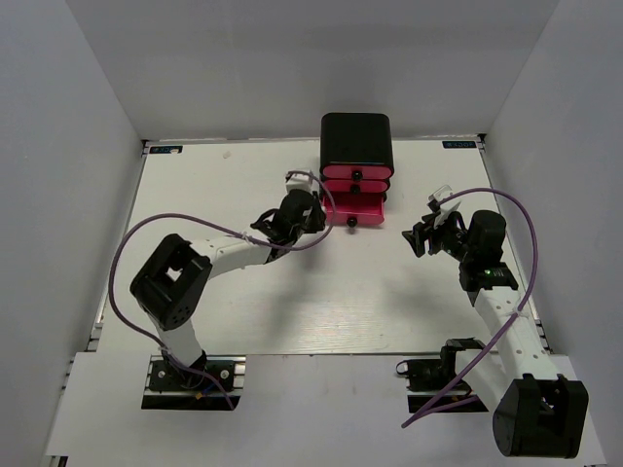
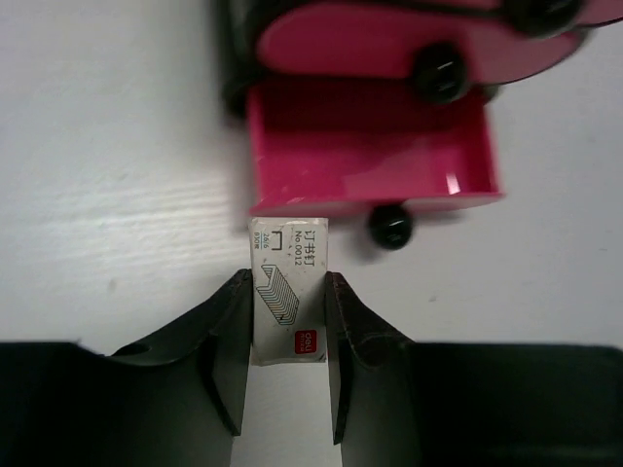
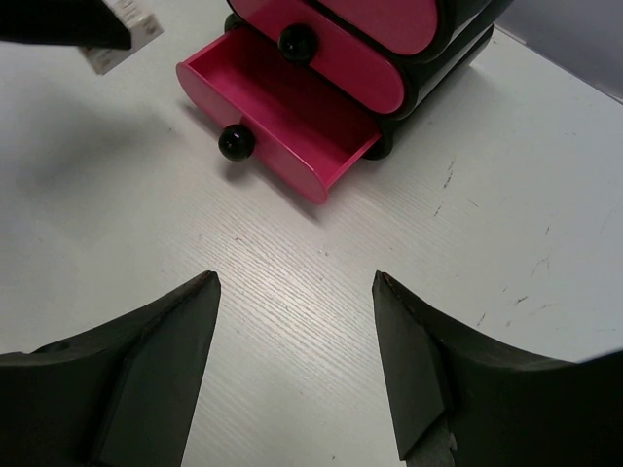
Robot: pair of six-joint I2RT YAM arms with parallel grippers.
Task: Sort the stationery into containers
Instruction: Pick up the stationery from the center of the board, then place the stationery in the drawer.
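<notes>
The black cabinet [image 1: 355,136] stands at the back middle with three pink drawers. Its bottom drawer [image 1: 352,206] is pulled open and looks empty in the left wrist view [image 2: 370,146] and the right wrist view [image 3: 292,107]. My left gripper [image 1: 315,208] is shut on a small white staple box [image 2: 289,292], held just short of the open drawer's front left corner; the box also shows in the right wrist view [image 3: 122,29]. My right gripper [image 1: 420,238] is open and empty [image 3: 297,282], above the table to the right of the drawer. No markers or pens are in view.
The open drawer's black knob [image 2: 391,227] sticks out toward the arms. White walls enclose the white table [image 1: 243,292] on three sides. Purple cables loop off both arms.
</notes>
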